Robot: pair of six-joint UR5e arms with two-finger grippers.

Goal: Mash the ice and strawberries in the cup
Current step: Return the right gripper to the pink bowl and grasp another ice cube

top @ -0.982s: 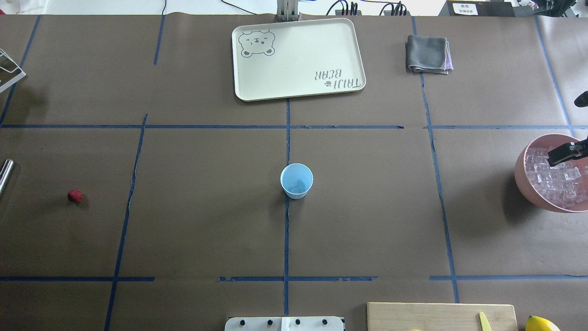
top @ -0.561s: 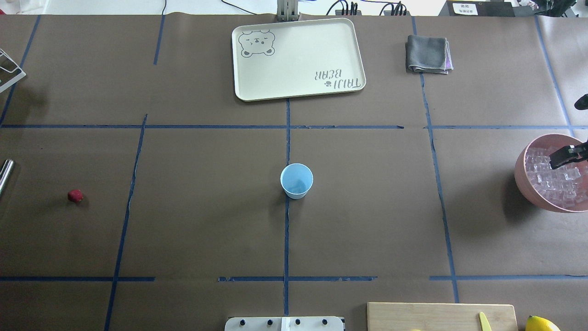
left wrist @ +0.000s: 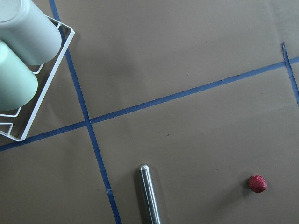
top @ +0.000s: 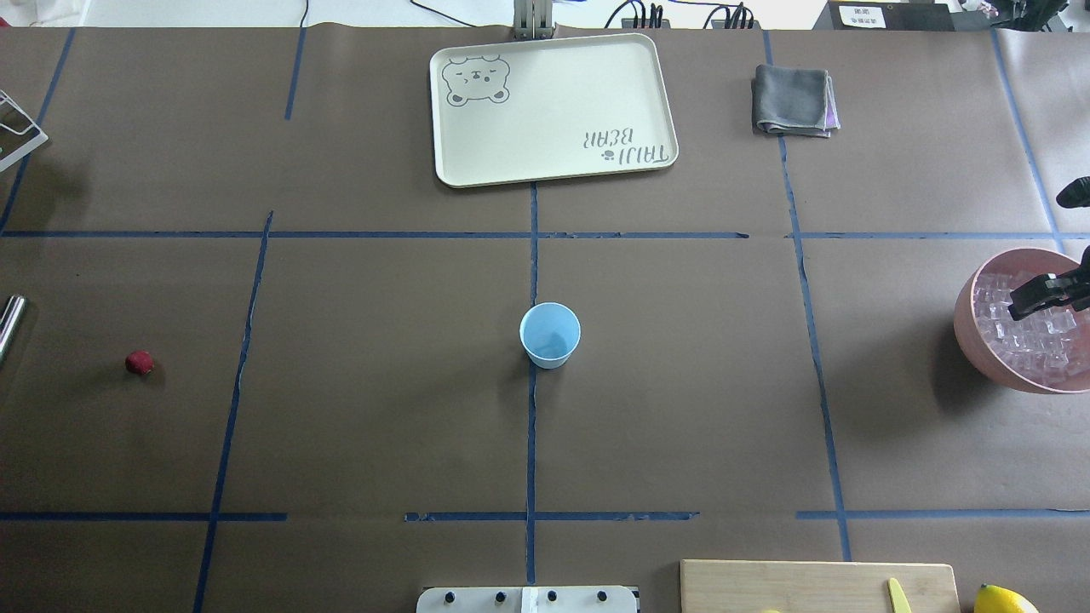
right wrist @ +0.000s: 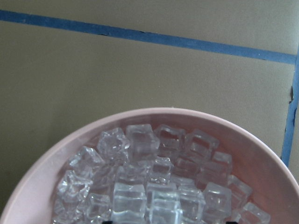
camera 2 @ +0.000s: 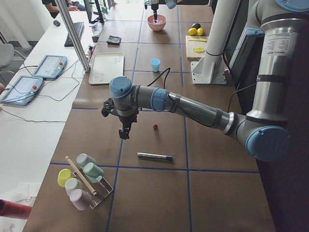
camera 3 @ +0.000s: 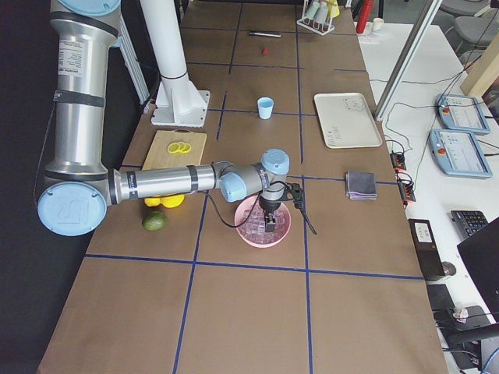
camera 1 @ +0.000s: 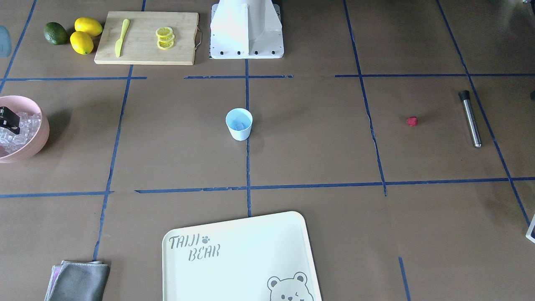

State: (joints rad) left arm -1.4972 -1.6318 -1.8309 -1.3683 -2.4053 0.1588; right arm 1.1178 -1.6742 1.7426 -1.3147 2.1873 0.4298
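Observation:
The pale blue cup (top: 550,335) stands upright at the table's centre, also in the front view (camera 1: 239,124). A faint clear cube seems to lie in its bottom. The ice (right wrist: 149,186) fills a pink bowl (top: 971,328) at the table's right edge. My right gripper (top: 1043,294) hangs just above the ice, and its fingertips show far apart at the bottom edge of the right wrist view. The red strawberry (top: 139,363) lies on the table at the left, also in the left wrist view (left wrist: 257,183). My left gripper (camera 2: 124,133) hovers near the strawberry, and it is wide open.
A metal muddler (camera 1: 471,119) lies beyond the strawberry. A wire rack of cups (left wrist: 28,70) stands at the far left. A cream tray (top: 553,111) and a grey cloth (top: 794,100) sit at the back. A cutting board (camera 1: 146,37) with lemon slices, lemons and a knife is near my base.
My right gripper has shifted slightly over the ice bowl. The cup, the strawberry and the muddler have not moved.

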